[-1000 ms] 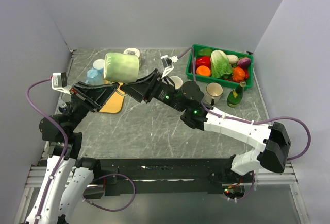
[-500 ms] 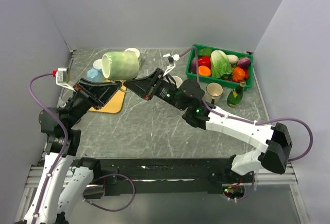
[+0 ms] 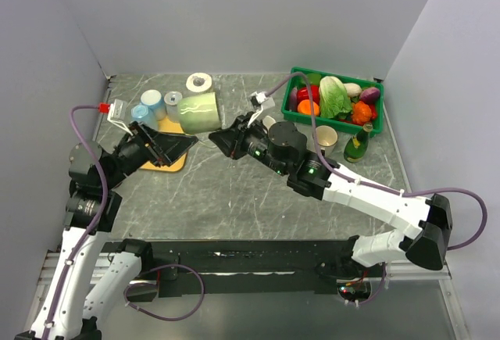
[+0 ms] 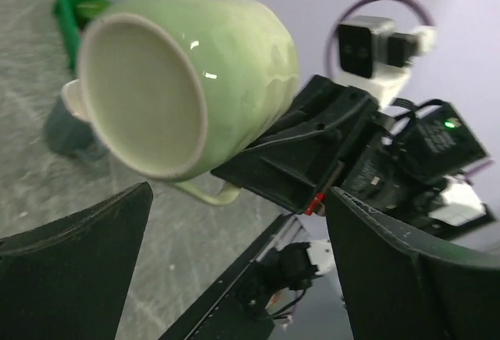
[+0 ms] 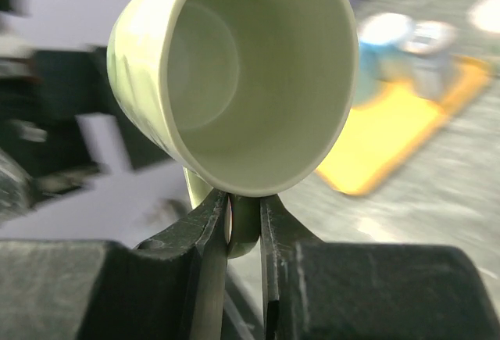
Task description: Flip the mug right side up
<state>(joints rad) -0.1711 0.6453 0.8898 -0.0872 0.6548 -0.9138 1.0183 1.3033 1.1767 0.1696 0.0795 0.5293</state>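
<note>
The left gripper (image 3: 176,138) reaches over the left part of the grey marbled table (image 3: 234,191). Its two fingers are spread wide apart, and in the left wrist view they frame the mug from either side without touching it. Beneath this gripper lies a yellow board (image 3: 166,162). Pale blue cups (image 3: 148,102) stand at the board's far end, and a roll of white tape (image 3: 198,82) lies farther back, near the rear wall.

Just right of the cups is the mug (image 3: 199,112), held off the table above the far-left area, between the tips of the two grippers. It is pale green and glossy, with a faint mottled glaze, a smooth lighter interior and a thin, even rim. The body is rounded and widens toward the mouth. The mug lies on its side: the mouth faces sideways, toward the right arm, and not upward. Its handle (image 4: 207,191) points downward.

The right gripper (image 5: 244,199) comes in from the near right, its fingers pressed narrowly together on that handle, one on each side, so that it carries the mug from below.

To the right, on the table, a cream mug (image 3: 326,137) stands upright with a green bottle (image 3: 358,144) just beside it. At the far right a green basket (image 3: 378,121) holds mixed vegetables, well apart from the held mug.
</note>
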